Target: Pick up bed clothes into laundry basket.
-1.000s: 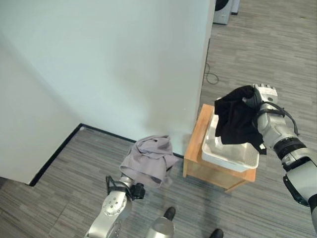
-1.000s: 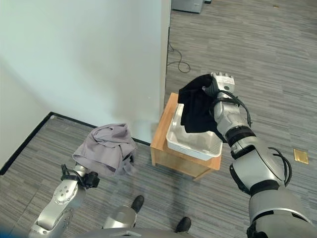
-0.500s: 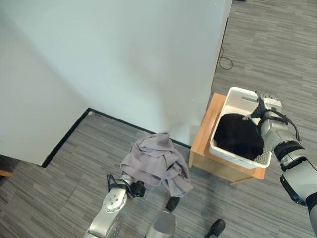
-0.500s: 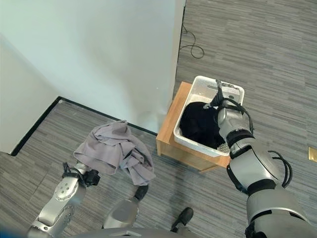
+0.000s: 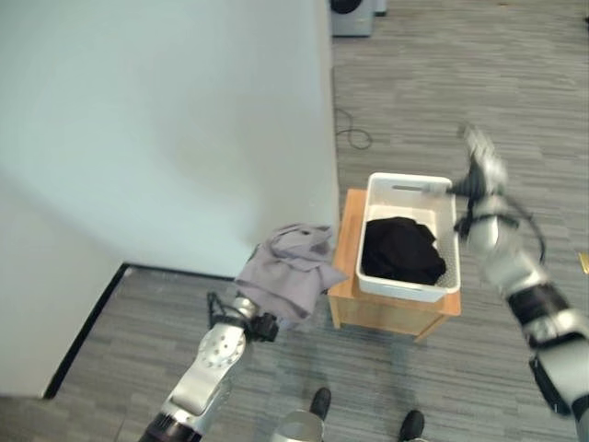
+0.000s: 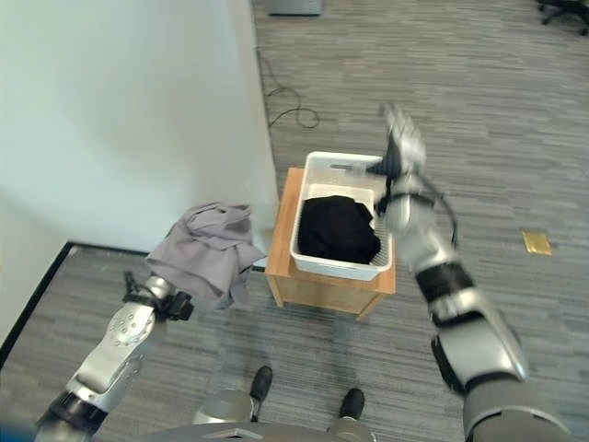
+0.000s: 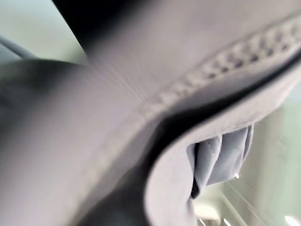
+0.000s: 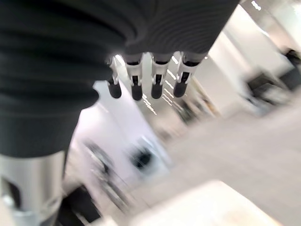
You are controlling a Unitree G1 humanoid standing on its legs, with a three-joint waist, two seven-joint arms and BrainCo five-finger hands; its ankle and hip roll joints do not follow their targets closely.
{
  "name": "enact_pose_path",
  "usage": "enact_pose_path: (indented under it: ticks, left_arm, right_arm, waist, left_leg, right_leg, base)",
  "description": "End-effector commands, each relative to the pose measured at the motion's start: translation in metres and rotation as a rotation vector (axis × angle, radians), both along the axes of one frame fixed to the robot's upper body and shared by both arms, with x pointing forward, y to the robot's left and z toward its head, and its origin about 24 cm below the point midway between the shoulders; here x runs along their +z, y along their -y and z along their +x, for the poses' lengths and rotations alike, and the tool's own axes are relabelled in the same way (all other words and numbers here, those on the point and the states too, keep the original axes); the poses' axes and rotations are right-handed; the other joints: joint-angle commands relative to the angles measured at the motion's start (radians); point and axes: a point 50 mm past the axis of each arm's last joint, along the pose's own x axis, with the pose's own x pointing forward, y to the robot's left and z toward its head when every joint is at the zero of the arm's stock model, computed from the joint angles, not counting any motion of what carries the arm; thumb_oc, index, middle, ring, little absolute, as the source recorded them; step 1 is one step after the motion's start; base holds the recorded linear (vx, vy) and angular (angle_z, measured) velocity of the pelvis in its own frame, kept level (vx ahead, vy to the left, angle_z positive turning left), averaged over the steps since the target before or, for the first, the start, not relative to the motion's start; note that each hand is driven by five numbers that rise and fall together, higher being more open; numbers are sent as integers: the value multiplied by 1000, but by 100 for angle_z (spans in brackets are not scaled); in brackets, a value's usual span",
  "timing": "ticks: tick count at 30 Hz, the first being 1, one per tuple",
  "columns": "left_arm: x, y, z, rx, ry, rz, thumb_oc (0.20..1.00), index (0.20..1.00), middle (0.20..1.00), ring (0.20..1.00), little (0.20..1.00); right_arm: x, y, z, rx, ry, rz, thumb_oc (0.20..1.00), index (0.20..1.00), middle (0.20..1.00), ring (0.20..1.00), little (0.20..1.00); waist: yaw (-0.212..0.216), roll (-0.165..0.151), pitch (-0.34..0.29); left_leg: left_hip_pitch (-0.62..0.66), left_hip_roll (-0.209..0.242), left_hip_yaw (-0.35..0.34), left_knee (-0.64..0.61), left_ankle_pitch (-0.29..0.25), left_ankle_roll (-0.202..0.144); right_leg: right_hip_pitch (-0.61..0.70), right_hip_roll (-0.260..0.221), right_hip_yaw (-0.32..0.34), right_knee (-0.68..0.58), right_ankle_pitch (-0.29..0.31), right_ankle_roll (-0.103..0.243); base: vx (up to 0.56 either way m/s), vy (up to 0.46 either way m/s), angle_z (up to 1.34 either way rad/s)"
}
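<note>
You've got a white laundry basket [image 5: 409, 241] w/ slotted walls holding a black garment [image 5: 398, 251], on a light-wood stand [image 5: 345, 267]. Left hand [image 5: 247, 319], dark ribbed cover, has a pale grey-lilac cloth [image 5: 288, 273] w/ stitched seam. Right hand [image 5: 480, 166]: silver fingers, dark tips; floor [image 5: 442, 83] grey streaked planks, wall [image 5: 166, 129] pale blue-grey.
</note>
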Motion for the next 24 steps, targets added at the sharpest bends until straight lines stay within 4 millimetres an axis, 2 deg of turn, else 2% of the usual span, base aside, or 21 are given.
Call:
enact_pose_path:
  ticks: [1,2,5,7,8,9,10,12,13,14,16,17,20,21,22,23,24]
  left_arm:
    - [40,20,11,-44,221,7,200,200,200,200,200]
    - [43,25,16,-47,234,23,200,200,200,200,200]
    - [59,33,31,-36,300,84,200,200,200,200,200]
    - [78,31,39,8,389,143,200,200,200,200,200]
    - [78,31,40,8,391,145,200,200,200,200,200]
    - [91,25,44,60,463,206,200,200,200,200,200]
    - [113,14,52,159,571,309,200,200,200,200,200]
    - [137,1,62,270,670,412,200,200,200,200,200]
    - [138,1,62,271,673,414,200,200,200,200,200]
    - [161,-9,73,360,740,505,200,200,200,200,200]
    - [181,-15,85,435,781,587,200,200,200,200,200]
    - [183,-14,86,433,786,589,200,200,200,200,200]
    - [218,-18,107,556,845,755,200,200,200,200,200]
    - [237,-16,120,615,855,849,200,200,200,200,200]
    - [239,-14,121,614,860,851,200,200,200,200,200]
    - [254,-19,132,713,855,1007,200,200,200,200,200]
    - [259,-19,138,740,841,1062,200,200,200,200,200]
  right_arm:
    - [-27,41,-23,-101,-146,-142,1000,1000,1000,1000,1000]
    - [-37,46,-30,-131,-184,-138,1000,1000,1000,1000,1000]
    - [-77,71,-68,-288,-342,-74,1000,1000,1000,1000,1000]
    - [-91,85,-88,-359,-404,-59,1000,1000,1000,1000,1000]
    - [-91,85,-88,-360,-403,-58,1000,1000,1000,1000,1000]
    - [-99,90,-101,-379,-447,-73,1000,1000,1000,1000,1000]
    - [-110,96,-118,-395,-515,-92,1000,1000,1000,1000,1000]
    - [-126,98,-142,-415,-607,-88,1000,1000,1000,1000,1000]
    - [-126,97,-141,-415,-604,-85,1000,1000,1000,1000,1000]
    - [-139,98,-161,-446,-677,-46,1000,1000,1000,1000,1000]
    - [-153,93,-179,-491,-748,16,1000,1000,1000,1000,1000]
    - [-153,92,-178,-491,-745,22,1000,1000,1000,1000,1000]
    - [-170,81,-200,-535,-843,96,1000,1000,1000,1000,1000]
    - [-177,73,-203,-538,-880,130,1000,1000,1000,1000,1000]
    - [-177,72,-202,-537,-879,135,1000,1000,1000,1000,1000]
    - [-184,63,-210,-547,-911,178,1000,1000,1000,1000,1000]
    - [-185,59,-208,-549,-910,192,1000,1000,1000,1000,1000]
  waist:
    - [-59,14,-36]
    - [-63,16,-34]
    - [-104,22,-27]
    - [-120,24,-23]
    - [-119,24,-22]
    - [-127,24,-21]
    - [-137,21,-16]
    - [-150,21,-18]
    - [-149,19,-15]
    - [-158,18,-20]
    - [-167,16,-23]
    - [-166,12,-20]
    - [-187,14,-28]
    - [-201,13,-30]
    - [-199,10,-28]
    - [-219,13,-33]
    - [-225,10,-32]
  left_leg:
    - [12,65,92,4,-54,-45]
    - [20,68,104,4,-57,-43]
    - [29,74,124,4,-58,-40]
    - [32,77,129,4,-58,-41]
    - [32,77,129,4,-58,-41]
    - [33,77,133,4,-57,-41]
    - [26,77,139,4,-43,-41]
    - [29,79,144,4,-51,-44]
    - [24,77,144,4,-40,-43]
    - [27,80,147,4,-47,-46]
    - [25,81,147,4,-43,-47]
    - [19,79,146,4,-33,-46]
    - [25,83,150,4,-41,-50]
    - [26,82,155,4,-41,-51]
    - [26,82,155,4,-42,-51]
    - [26,81,164,4,-41,-52]
    - [25,82,169,4,-41,-52]
  right_leg:
    - [116,-48,-4,16,-127,69]
    - [113,-47,9,16,-126,69]
    - [103,-46,31,16,-122,70]
    - [101,-44,39,16,-120,71]
    - [101,-44,39,16,-121,71]
    - [99,-43,42,16,-119,72]
    - [90,-43,46,16,-104,73]
    - [89,-41,52,16,-110,77]
    - [84,-42,52,16,-100,75]
    - [86,-38,52,16,-106,78]
    - [85,-37,50,16,-102,79]
    - [79,-38,49,16,-93,77]
    - [85,-34,48,16,-98,84]
    - [82,-32,52,16,-94,88]
    - [82,-32,52,16,-94,88]
    - [73,-28,60,16,-88,93]
    - [67,-27,64,16,-84,95]
  base:
    - [-11,20,-42]
    - [-10,12,-40]
    - [-6,-4,-53]
    - [-9,-7,-34]
    - [-16,-5,-37]
    - [-61,-9,-27]
    - [-29,-14,-28]
    - [-14,-10,-4]
    - [0,0,0]
    - [0,0,0]
    - [14,-13,2]
    - [-19,-1,6]
    - [48,-2,4]
    - [0,0,0]
    - [39,21,7]
    - [24,25,-8]
    - [26,43,-13]
